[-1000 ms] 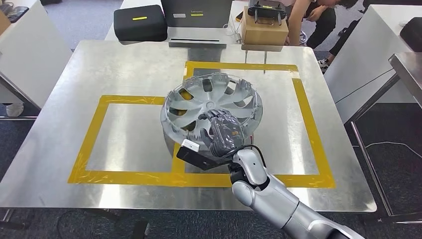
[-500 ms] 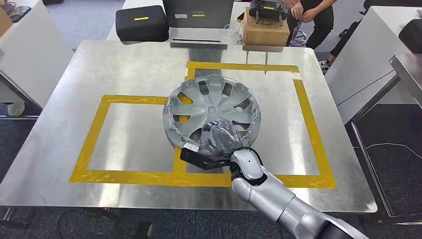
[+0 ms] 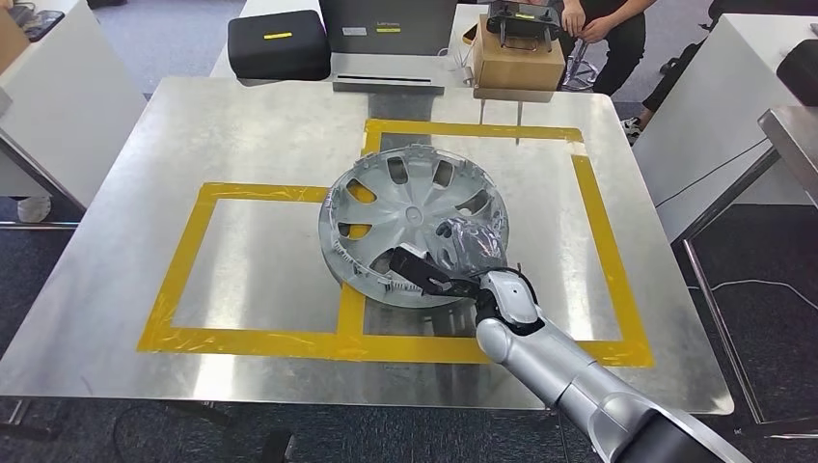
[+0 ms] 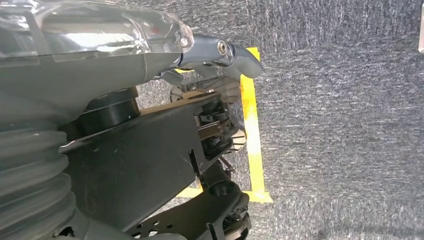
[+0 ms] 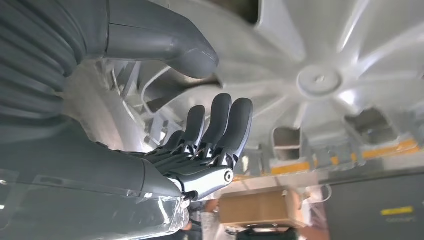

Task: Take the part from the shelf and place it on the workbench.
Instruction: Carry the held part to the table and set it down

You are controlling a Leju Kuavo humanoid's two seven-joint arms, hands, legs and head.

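Note:
The part, a silver hubcap (image 3: 410, 207), lies flat on the metal workbench (image 3: 241, 125), across the yellow tape lines (image 3: 178, 260). My right hand (image 3: 465, 246) hovers over its near right rim, with the black wrist camera box beside it. In the right wrist view the hand (image 5: 200, 135) has its fingers stretched out and its thumb apart, gripping nothing, and the hubcap's spokes (image 5: 320, 80) lie just beyond. My left hand (image 4: 220, 52) hangs over grey carpet, fingers extended and nothing in it.
At the bench's far edge stand a black case (image 3: 280, 43), a dark monitor (image 3: 386, 24) and a cardboard box (image 3: 516, 58) with a device on top. A person (image 3: 608, 19) sits behind the box. White tables flank the bench at left (image 3: 58, 96) and right (image 3: 714, 87).
The hubcap was tilted up in my right hand; now it lies flat on the bench. The hand has let go, spread its fingers and shifted right along the rim.

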